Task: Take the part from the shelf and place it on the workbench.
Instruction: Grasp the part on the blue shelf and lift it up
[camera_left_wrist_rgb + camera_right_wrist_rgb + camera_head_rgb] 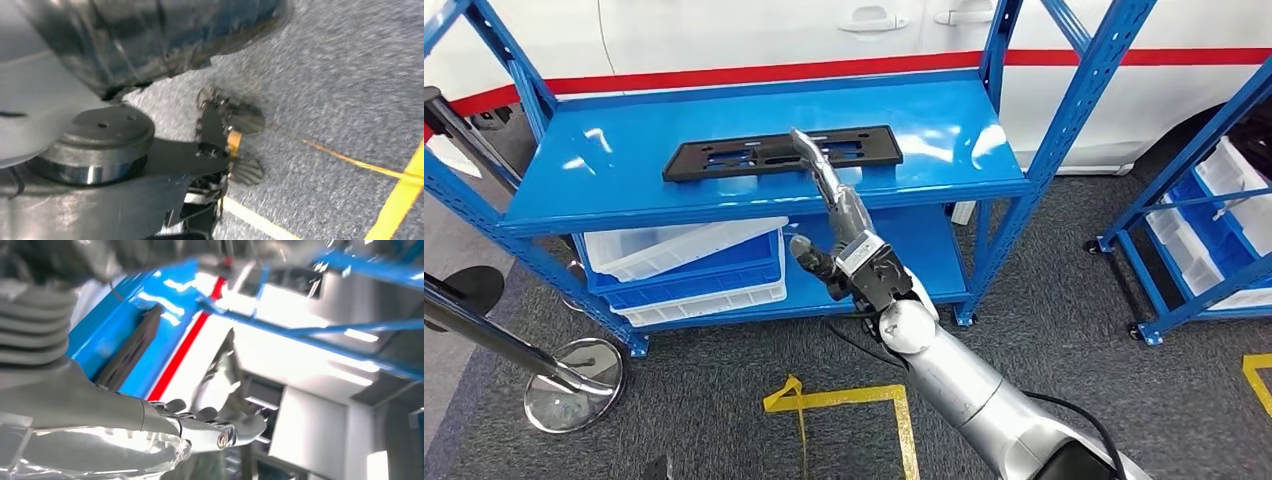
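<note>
Lower left of centre, white and blue bins (689,265) sit stacked on the lower shelf; their contents are hidden. Upper centre, the part (779,153) lies flat on the shelf (574,180). The right hand (824,190) reaches over it, fingers extended, holding nothing. A shallow grasp could slide the part backward or tip it off.

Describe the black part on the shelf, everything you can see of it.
The black part is a long, flat, matte plate, plastic by its look, with rectangular cut-outs along its length. It lies flat on the top level of the blue shelf, lengthwise along it and slightly skewed, nearer the front edge. The right hand reaches over its middle with fingers extended; whether the fingertips touch it cannot be told. In the right wrist view it shows edge-on as a dark slab on the blue surface.
</note>
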Controlling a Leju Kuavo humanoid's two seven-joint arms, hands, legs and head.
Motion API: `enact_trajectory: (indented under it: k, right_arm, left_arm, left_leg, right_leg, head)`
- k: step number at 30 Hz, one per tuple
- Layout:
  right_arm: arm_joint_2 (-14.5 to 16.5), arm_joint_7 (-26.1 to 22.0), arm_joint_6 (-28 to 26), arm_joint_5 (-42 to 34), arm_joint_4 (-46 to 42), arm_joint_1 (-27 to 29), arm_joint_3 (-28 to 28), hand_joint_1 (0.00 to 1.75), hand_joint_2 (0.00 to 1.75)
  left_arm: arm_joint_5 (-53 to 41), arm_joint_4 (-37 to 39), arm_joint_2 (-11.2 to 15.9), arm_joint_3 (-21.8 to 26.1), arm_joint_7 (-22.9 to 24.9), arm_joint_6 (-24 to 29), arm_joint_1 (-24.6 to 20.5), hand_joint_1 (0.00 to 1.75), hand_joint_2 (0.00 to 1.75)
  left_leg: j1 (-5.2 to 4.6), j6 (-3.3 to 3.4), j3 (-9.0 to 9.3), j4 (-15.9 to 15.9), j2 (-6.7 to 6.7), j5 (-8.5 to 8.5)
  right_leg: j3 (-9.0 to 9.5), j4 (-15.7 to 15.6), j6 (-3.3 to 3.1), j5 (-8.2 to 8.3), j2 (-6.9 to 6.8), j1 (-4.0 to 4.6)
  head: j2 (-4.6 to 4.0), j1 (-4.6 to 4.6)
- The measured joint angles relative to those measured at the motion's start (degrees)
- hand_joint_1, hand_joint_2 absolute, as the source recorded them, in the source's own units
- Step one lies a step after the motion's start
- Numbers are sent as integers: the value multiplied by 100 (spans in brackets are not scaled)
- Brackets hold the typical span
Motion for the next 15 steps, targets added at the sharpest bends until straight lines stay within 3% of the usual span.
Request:
enact_trajectory:
  k: [3, 6, 7, 8, 9, 12, 14, 15]
  right_arm:
    - [56, 78, -233, 291, 295, -240, 13, 0, 175]
    - [82, 87, -529, 606, 531, -361, 17, 0, 175]
    - [86, 88, -607, 694, 606, -373, 19, 0, 175]
    - [91, 88, -672, 765, 677, -382, 21, 0, 175]
    - [96, 87, -738, 826, 737, -394, 22, 0, 175]
    - [114, 68, -1044, 1076, 870, -449, 26, 0, 175]
    - [127, 85, -1235, 1271, 941, -478, 32, 0, 175]
    - [132, 118, -1302, 1370, 974, -484, 37, 0, 175]
  left_arm:
    - [255, 4, -39, 80, 55, 1, 0, 0, 0]
    - [110, 5, -86, 109, 127, 111, 8, 0, 0]
    - [34, 5, -97, 109, 138, 138, 18, 0, 0]
    - [-29, 5, -108, 109, 145, 155, 26, 0, 0]
    - [-85, 6, -116, 109, 154, 163, 30, 0, 0]
    - [-282, 10, -125, 95, 212, 162, 27, 0, 0]
    - [-386, 16, -127, 59, 267, 139, 17, 0, 0]
    - [-440, 21, -127, 38, 294, 123, 18, 0, 0]
  left_leg:
    - [18, -78, -126, 311, 14, -49]
    - [59, -154, -760, 1407, 21, -333]
    - [73, -174, -965, 1674, 22, -455]
    - [86, -188, -1089, 1748, 22, -488]
    - [98, -195, -1119, 1621, 22, -385]
    - [122, -189, -827, 516, 23, 368]
    - [93, -141, -692, 114, 22, 516]
    - [73, -109, -682, 105, 21, 475]
  right_leg:
    - [119, -44, -86, 5, 1, -23]
    - [239, -60, -141, -83, -16, -18]
    - [276, -59, -144, -120, -15, -13]
    - [316, -57, -144, -156, -10, -11]
    - [363, -54, -141, -193, -3, -11]
    - [512, -47, -99, -312, 17, -8]
    - [536, -47, -41, -367, 30, -3]
    - [538, -51, -6, -384, 35, -3]
  head:
    - [0, -11]
    - [0, -17]
    - [0, -17]
    - [0, -18]
    - [0, -16]
    - [0, -13]
    - [0, -7]
    - [0, -7]
